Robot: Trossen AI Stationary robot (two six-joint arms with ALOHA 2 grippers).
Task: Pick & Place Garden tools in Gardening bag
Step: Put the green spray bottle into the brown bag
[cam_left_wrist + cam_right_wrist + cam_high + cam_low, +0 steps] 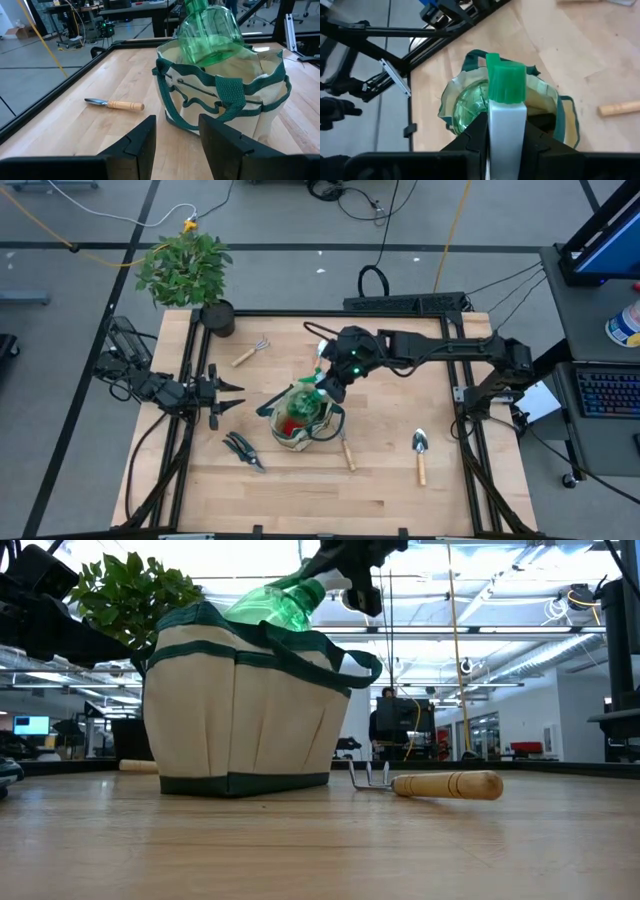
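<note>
From above, the right claw (322, 383) sits over the gardening bag (300, 420) near the middle of the tabletop (380, 470), pinched shut on the top of the green spray bottle (303, 398), whose body is down inside the bag. The left claw (228, 397) waits by the left edge, fingers partly apart and holding nothing. Around the bag: black pruning shears (243, 450) to its left, a rake (251, 352) further back near the potted plant (187, 268), a wooden handle (348, 452) just beside the bag, and a trowel (420, 455) off to the right.

Low view — the bottle (275, 605) pokes out of the bag (240, 705), tilted, with a rake (430, 783) lying just right of it.

Left wrist view: its own fingers (142, 142) stand apart, bag straight ahead, a trowel (114, 104) lying to one side.

Right wrist view — the fingers (477, 132) squeeze the white trigger part (507, 125) under the green cap.
</note>
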